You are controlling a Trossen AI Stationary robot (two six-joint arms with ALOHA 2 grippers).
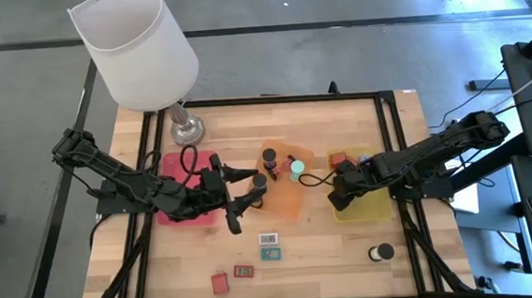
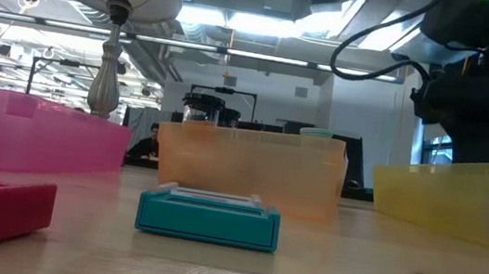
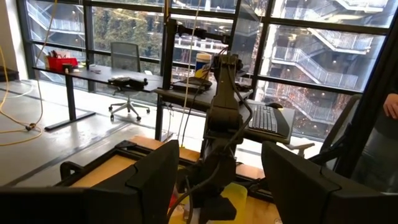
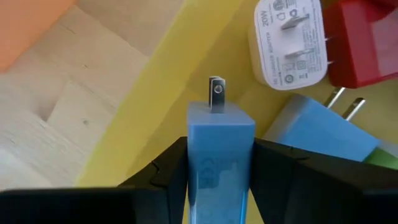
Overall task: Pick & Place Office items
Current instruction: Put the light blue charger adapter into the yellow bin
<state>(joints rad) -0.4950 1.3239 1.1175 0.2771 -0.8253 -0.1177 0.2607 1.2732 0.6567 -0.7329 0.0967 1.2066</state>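
Note:
My right gripper (image 1: 337, 191) points down over the left part of the yellow tray (image 1: 369, 208), shut on a lavender-blue plug block (image 4: 221, 143). In that tray lie a white plug block (image 4: 287, 43), a red one (image 4: 364, 40) and another lavender-blue one (image 4: 323, 130). My left gripper (image 1: 243, 194) hangs level and open between the pink tray (image 1: 167, 189) and the orange tray (image 1: 287, 202), nothing between its fingers (image 3: 155, 180). The orange tray holds black round things (image 1: 269, 155) and a teal round one (image 1: 296, 168). My right gripper pinches the lavender-blue block by two opposite sides (image 4: 194, 163) between its two fingers, coming from above and pointing down. The block's metal prong (image 4: 216, 93) points away from the fingers, down at the yellow tray. Whether it touches the tray, I cannot tell.
A big white-shaded lamp (image 1: 137, 45) stands at the far left on its metal base (image 1: 187, 129). On the near table lie small flat rectangles (image 1: 268, 238), a teal one (image 2: 208, 219), a white one (image 1: 244, 271), a red-framed one, a red block (image 1: 220, 282) and a black round thing (image 1: 382, 252).

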